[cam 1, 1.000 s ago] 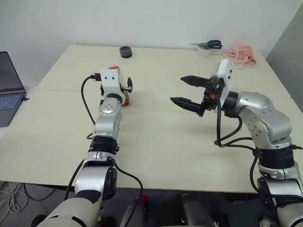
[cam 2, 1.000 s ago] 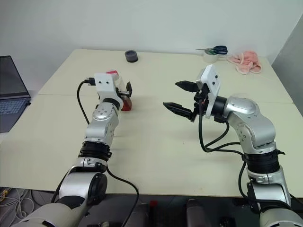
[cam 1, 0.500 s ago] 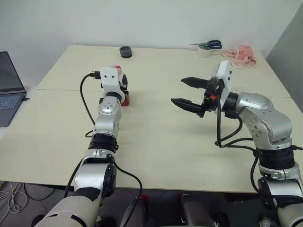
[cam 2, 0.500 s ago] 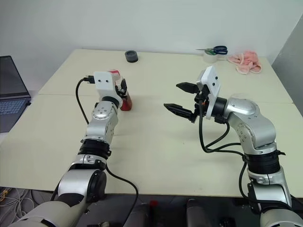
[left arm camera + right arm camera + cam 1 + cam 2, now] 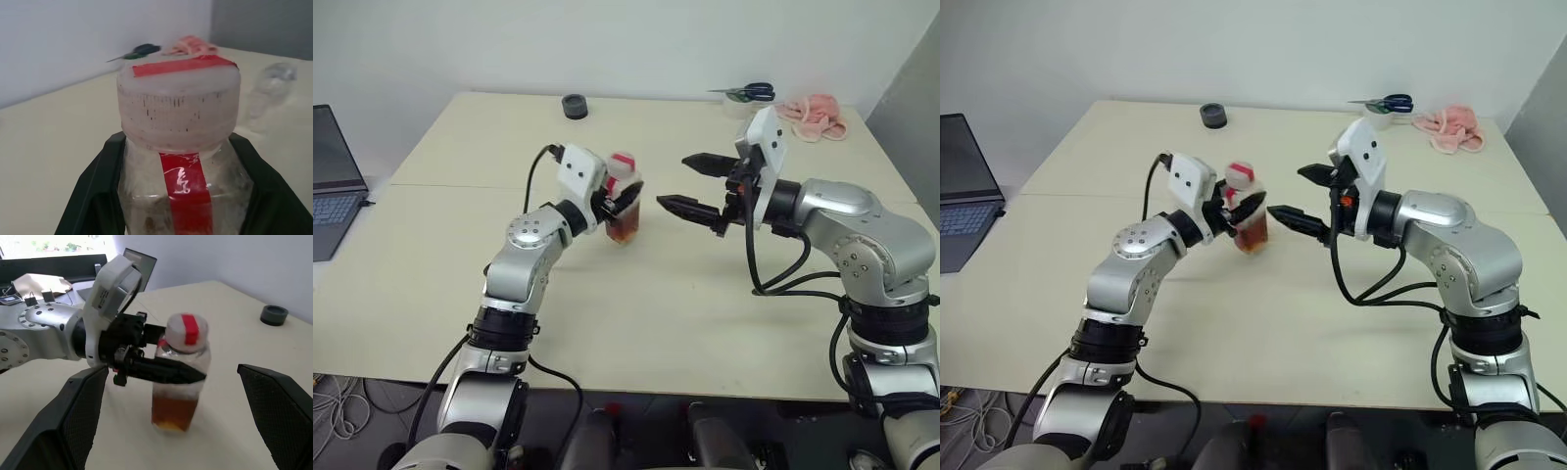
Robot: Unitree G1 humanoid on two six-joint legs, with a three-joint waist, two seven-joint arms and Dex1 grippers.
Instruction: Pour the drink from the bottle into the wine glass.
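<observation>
Plastic bottle clenched in left gripper, cap on; right gripper spread wide just beside it. Risk: fingers collide, jolting bottle loose.

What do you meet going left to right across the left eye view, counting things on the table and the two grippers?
Laptop → black tape roll → left gripper shut on the bottle → right gripper, fingers open → scissors → pink cloth.

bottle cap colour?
The bottle cap is whitish with a red strip; left wrist view shows it best.
</observation>
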